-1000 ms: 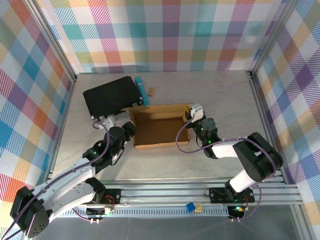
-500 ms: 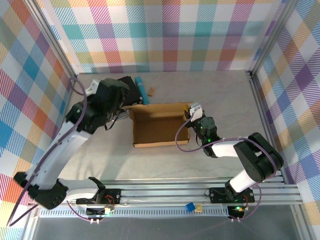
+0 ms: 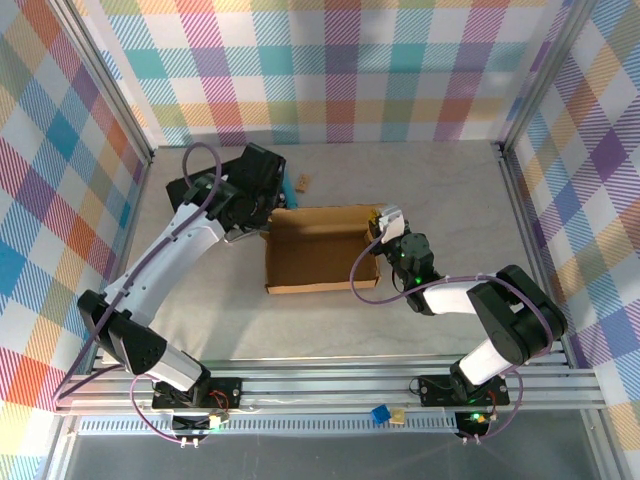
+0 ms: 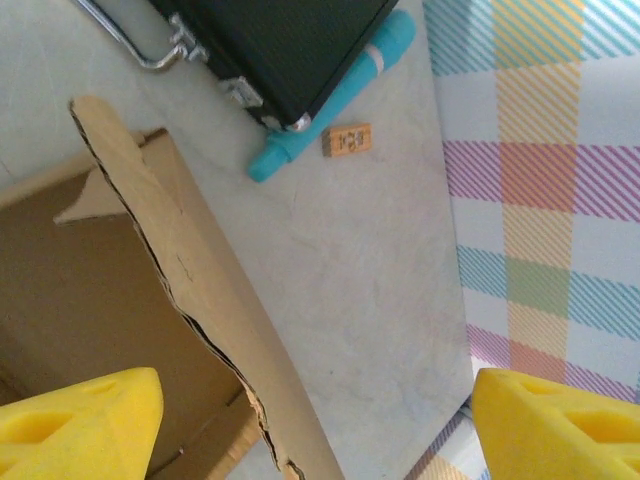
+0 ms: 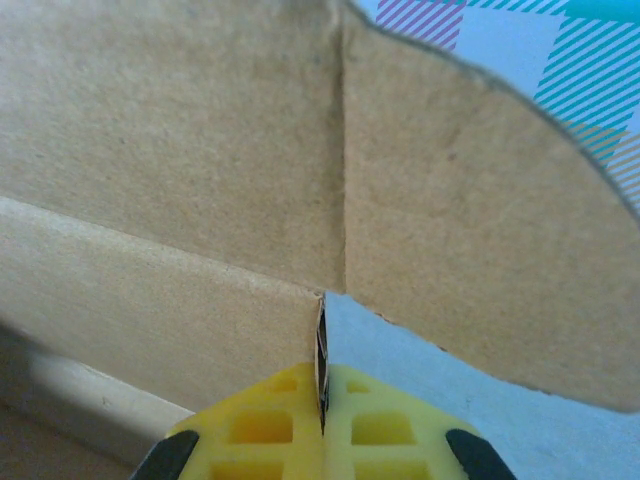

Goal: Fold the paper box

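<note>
The paper box (image 3: 318,252) lies open-topped mid-table, a shallow brown cardboard tray with raised walls. My right gripper (image 3: 384,226) sits at its far right corner, and its yellow fingers (image 5: 270,425) are shut on the thin edge of the box (image 5: 200,150) wall. My left gripper (image 3: 268,200) hovers high over the box's far left corner. In the left wrist view it (image 4: 315,430) is open wide with nothing held. A torn wall edge of the box (image 4: 200,300) runs below, between its fingertips (image 4: 75,420).
A black case (image 3: 215,190) lies behind the box at the left, with its metal handle (image 4: 140,45) near the box corner. A teal cylinder (image 4: 330,90) and a small wooden block (image 4: 347,139) lie beside it. Plaid walls close in the table.
My left arm has lifted from low beside the box's left wall and swung up and back over the far left corner, its jaws wider. The right gripper has kept its pinch.
</note>
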You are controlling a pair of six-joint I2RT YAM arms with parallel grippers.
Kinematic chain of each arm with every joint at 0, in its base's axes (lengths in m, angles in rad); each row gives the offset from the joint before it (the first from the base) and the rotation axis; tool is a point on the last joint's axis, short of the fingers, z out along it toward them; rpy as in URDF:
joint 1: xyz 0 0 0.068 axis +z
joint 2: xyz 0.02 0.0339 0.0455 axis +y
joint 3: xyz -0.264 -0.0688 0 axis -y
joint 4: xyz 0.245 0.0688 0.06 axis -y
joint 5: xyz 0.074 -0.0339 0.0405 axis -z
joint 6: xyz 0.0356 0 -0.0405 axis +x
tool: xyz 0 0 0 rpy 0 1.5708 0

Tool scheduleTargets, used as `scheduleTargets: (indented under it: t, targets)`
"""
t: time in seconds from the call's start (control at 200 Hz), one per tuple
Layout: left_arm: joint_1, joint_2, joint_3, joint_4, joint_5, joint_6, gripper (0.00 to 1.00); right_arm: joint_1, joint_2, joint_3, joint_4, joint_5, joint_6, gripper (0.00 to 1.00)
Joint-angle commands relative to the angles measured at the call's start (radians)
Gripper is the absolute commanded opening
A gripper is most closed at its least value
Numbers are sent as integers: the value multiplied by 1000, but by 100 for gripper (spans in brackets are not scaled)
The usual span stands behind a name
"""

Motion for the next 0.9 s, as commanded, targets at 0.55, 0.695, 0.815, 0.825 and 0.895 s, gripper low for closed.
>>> scheduleTargets:
  t: [0.55, 0.695, 0.815, 0.825, 0.895]
  targets:
    - [-4, -17, -193, 83, 88, -204, 34, 9, 27, -33, -169, -36, -16, 0]
    - [-14, -46, -239, 93, 74, -221, 18, 9, 24, -35, -169, -36, -15, 0]
    - [-24, -71, -285, 104, 75, -247, 8, 9, 16, -38, -173, -31, -10, 3]
    - [-26, -73, -288, 103, 73, -249, 7, 8, 16, -39, -174, -31, -10, 4]
    - [-34, -90, -312, 113, 63, -264, 5, 9, 7, -39, -186, -31, -7, 7]
